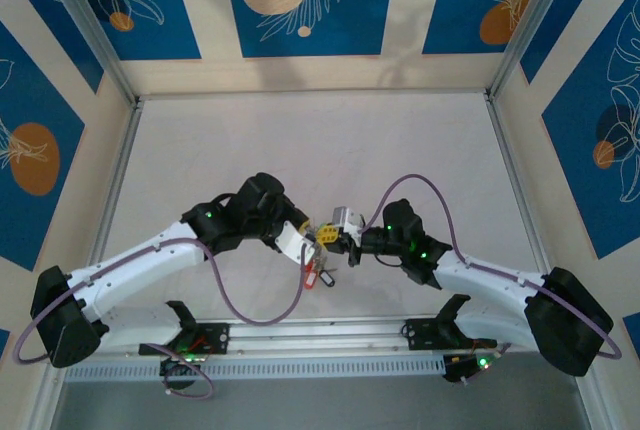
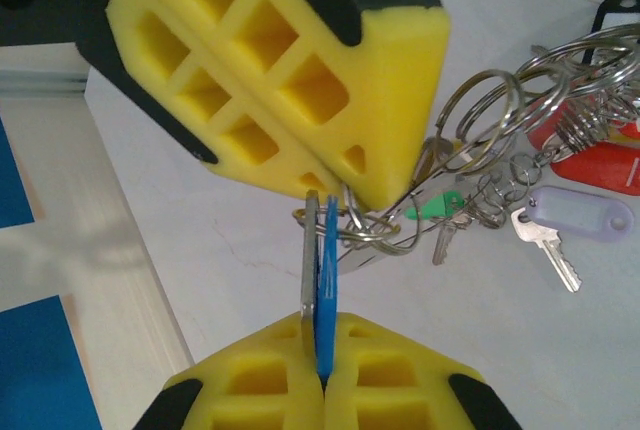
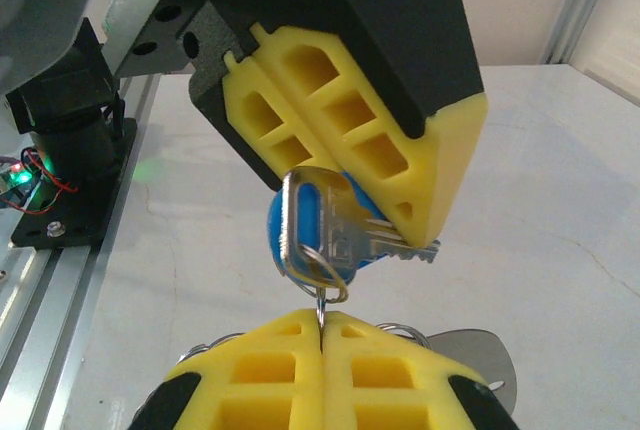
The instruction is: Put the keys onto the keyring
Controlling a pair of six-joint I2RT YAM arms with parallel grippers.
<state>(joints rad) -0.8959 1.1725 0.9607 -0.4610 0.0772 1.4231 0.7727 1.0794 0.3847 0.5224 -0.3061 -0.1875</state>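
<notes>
Keys: several small silver metal keys with coloured plastic tags. One flat silver key (image 3: 350, 235) with a round blue tag (image 2: 326, 280) stands edge-on between the pads of the left gripper (image 2: 322, 350). The others sit in a bunch just past those tips, off to their right.
Keyring: thin grey metal wire keyring (image 3: 320, 308). It runs straight into the seam between the pads of the right gripper (image 3: 320, 335), directly under the blue-tagged key.
Left gripper state: clenched on the flat silver key and its tag, with the yellow ribbed pads pressed onto them.
Right gripper state: clamped on the keyring wire, with no gap between its yellow pads.
Tip relation: the two grippers (image 1: 318, 235) (image 1: 352, 242) point at each other, tips close together.
Left arm (image 1: 150, 255): stretched low from its base, slanting forward and inward, wrist turned toward the right gripper.
Right arm (image 1: 480, 275): mirrors it, slanting forward and inward, wrist turned toward the left gripper.
Bunch: a green tag (image 2: 440, 207), a pale lilac tag (image 2: 585, 218) and a red tag (image 2: 600, 168) are threaded on coiled wire rings (image 2: 578, 128), beside the right gripper's tip.
Support: whether the bunch rests on the white table (image 1: 300, 150) or hangs clear of it cannot be told.
</notes>
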